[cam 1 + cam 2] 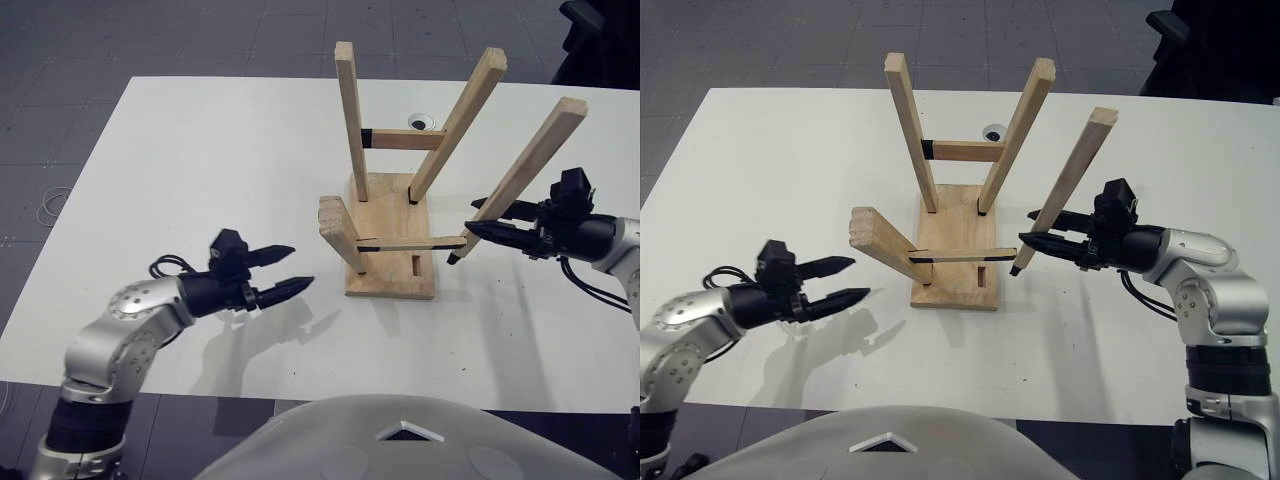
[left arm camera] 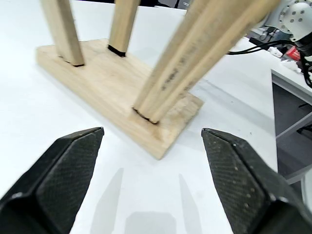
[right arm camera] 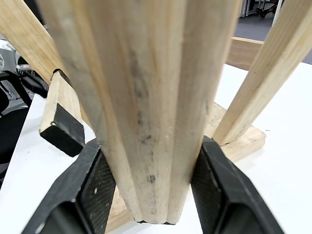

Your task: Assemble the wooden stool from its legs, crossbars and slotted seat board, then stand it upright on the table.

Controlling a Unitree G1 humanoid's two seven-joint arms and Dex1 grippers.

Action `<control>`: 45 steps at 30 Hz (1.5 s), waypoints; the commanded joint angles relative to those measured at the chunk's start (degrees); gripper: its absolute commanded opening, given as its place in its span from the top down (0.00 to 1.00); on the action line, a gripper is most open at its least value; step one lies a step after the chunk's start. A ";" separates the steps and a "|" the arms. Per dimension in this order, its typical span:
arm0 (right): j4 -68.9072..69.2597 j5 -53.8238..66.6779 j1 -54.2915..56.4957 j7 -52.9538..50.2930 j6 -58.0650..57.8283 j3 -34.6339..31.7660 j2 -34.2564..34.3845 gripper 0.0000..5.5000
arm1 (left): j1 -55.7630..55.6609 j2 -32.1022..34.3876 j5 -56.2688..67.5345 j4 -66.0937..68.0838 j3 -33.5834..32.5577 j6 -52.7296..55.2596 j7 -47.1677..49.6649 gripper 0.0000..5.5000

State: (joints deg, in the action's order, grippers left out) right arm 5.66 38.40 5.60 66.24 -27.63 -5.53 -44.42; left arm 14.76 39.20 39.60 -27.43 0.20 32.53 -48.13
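The slotted seat board lies flat on the white table with the legs pointing up. Two far legs stand in it, joined by a crossbar. A third leg leans from the near-left slot, and a second crossbar runs from it to the right. My right gripper is shut on the fourth leg, which tilts with its lower end in the air beside the board's right edge. The left gripper hovers open to the left of the board, and its fingers hold nothing.
A round cable hole sits in the table behind the stool. Bare tabletop stretches to the left and in front of the board. A dark chair stands off the far right corner.
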 commanded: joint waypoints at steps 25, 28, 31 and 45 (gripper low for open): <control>2.42 0.84 4.38 -2.81 -5.49 -0.25 3.03 0.63 | -3.75 -9.00 -28.17 6.66 19.62 -10.93 8.84 0.33; 2.43 0.81 4.83 -3.22 -6.06 -0.29 3.56 0.63 | -1.42 -8.48 -28.92 4.78 21.22 -10.95 8.67 0.33; 2.40 1.02 4.75 -3.85 -6.54 -0.96 3.74 0.63 | -1.48 -8.14 -31.04 5.77 20.20 -11.64 10.30 0.33; 3.07 1.67 3.68 -3.79 -7.83 -2.56 3.22 0.63 | -0.98 -11.30 -39.39 6.89 24.88 -14.64 15.59 0.33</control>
State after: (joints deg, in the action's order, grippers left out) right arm 7.70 39.20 9.42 62.55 -35.09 -7.17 -40.70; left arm 13.88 27.73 2.44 -21.66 24.56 17.90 -33.65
